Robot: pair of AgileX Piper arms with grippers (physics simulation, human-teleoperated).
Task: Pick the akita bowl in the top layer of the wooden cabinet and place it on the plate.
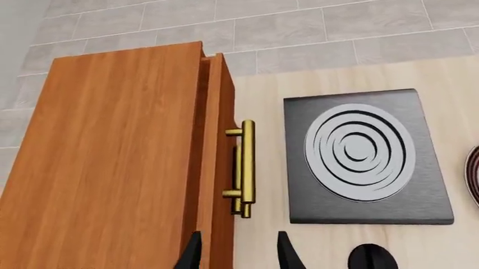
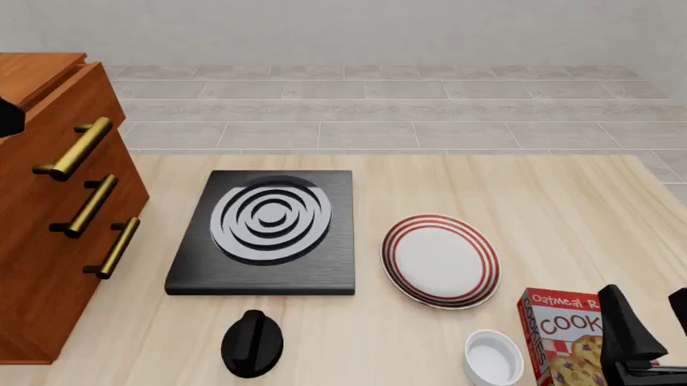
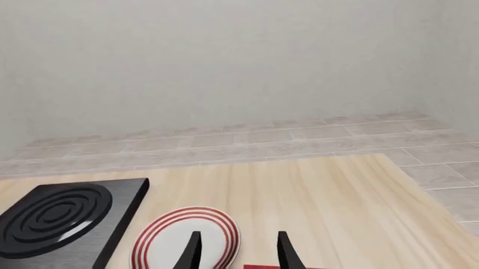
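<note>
Left end effector (image 1: 237,252) is seen in its wrist view with fingers spread apart and nothing between them, poised above the wooden cabinet (image 2: 43,233) and in line with the brass handle (image 1: 247,168) of the top layer (image 2: 67,121). In the front view only a dark part of that arm shows at the left edge, over the cabinet. The cabinet stands at the bench's (image 2: 558,209) left edge with all three drawers closed, or nearly so; the akita bowl cannot be seen in any view and is judged to lie inside the top layer. The step in hand is judged to be the approach to the handle. Next, the fingers need to be lowered around the bar, closed on it, and drawn away from the cabinet front so the drawer slides out.

A black stove (image 2: 266,229) lies right of the cabinet, with a black knob (image 2: 251,342) near the bench's near edge. The plate (image 2: 440,260) lies bare around mid-bench. A white small bowl (image 2: 494,357) and a cookie box (image 2: 564,334) sit toward the near right corner, where the right end effector (image 2: 649,334) hangs released and empty.
</note>
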